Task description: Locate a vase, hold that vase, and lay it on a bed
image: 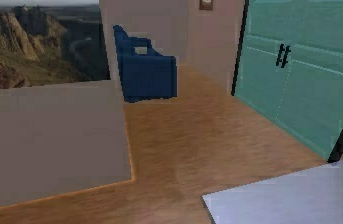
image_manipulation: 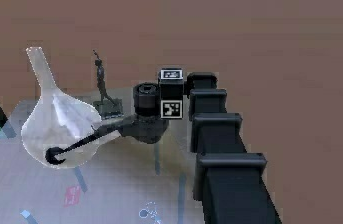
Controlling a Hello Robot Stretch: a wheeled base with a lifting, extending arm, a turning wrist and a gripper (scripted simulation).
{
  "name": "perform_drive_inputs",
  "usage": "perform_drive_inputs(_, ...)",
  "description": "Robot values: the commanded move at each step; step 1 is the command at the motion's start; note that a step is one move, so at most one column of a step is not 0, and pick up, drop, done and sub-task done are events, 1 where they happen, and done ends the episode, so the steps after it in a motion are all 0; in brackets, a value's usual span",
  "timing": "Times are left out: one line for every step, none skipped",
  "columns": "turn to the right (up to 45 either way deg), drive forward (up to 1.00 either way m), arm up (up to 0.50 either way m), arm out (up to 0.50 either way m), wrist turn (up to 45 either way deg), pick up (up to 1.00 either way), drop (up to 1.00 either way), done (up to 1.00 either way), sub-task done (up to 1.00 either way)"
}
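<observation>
A whitish vase point(image_manipulation: 51, 122) with a round belly and a long flared neck shows at the arm side view's left, over a glass tabletop point(image_manipulation: 119, 185). My gripper point(image_manipulation: 69, 148) reaches left from the dark arm point(image_manipulation: 219, 150), and its thin fingers point(image_manipulation: 89, 143) lie across the vase's lower belly. The tabletop is right behind the vase, so I cannot tell whether the gripper holds it. A thin dark statuette point(image_manipulation: 102, 80) stands on the table just behind the gripper's body.
A small red item point(image_manipulation: 71, 193) and other small bits lie on the glass near the front. Ahead are a large grey wall with a wooden skirting point(image: 49, 135), a blue armchair point(image: 144, 65), teal double doors point(image: 299, 80), a landscape picture point(image: 34, 45) and open wooden floor point(image: 199, 140).
</observation>
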Motion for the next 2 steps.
perform_drive_inputs(0.0, 0.0, 0.0, 0.0, -45.0, 0.0, 0.0, 0.0, 0.0)
perform_drive_inputs(0.0, 0.0, 0.0, 0.0, -15.0, 0.0, 0.0, 0.0, 0.0)
